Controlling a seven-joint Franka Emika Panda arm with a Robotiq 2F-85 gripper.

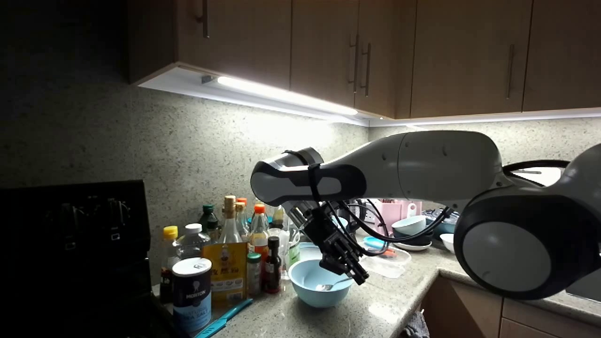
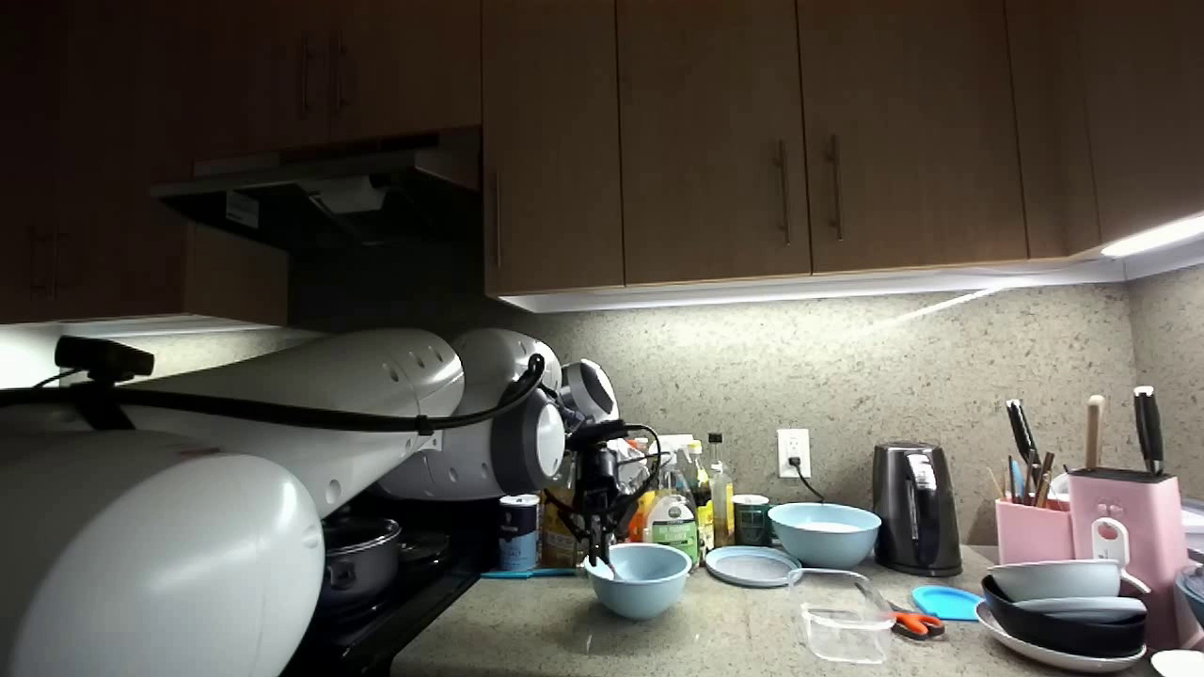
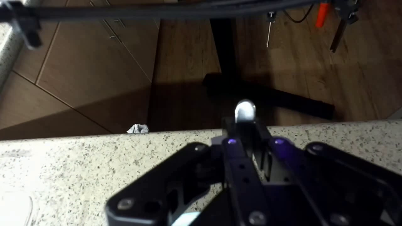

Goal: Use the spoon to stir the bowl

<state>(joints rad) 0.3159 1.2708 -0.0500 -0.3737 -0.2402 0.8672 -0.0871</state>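
The light blue bowl (image 1: pixel 319 300) stands on the counter and also shows in an exterior view (image 2: pixel 641 597). Only a bit of its rim (image 3: pixel 186 218) shows in the wrist view. The metal spoon (image 1: pixel 325 287) reaches into the bowl, tilted, with its head low inside; whether it touches the bottom I cannot tell. My gripper (image 1: pixel 360 276) is at the bowl's rim and shut on the spoon's handle; it also shows in an exterior view (image 2: pixel 599 555). In the wrist view the spoon's rounded handle end (image 3: pixel 245 111) sticks out between the fingertips (image 3: pixel 246 130).
Bottles and a salt can (image 1: pixel 192 295) stand close beside the bowl, with a teal utensil (image 1: pixel 225 319). A plate (image 2: pixel 752 566), a larger light blue bowl (image 2: pixel 825 534), a clear container (image 2: pixel 845 621) and orange-handled scissors (image 2: pixel 917 624) lie farther along. The counter's front edge (image 3: pixel 78 137) is near.
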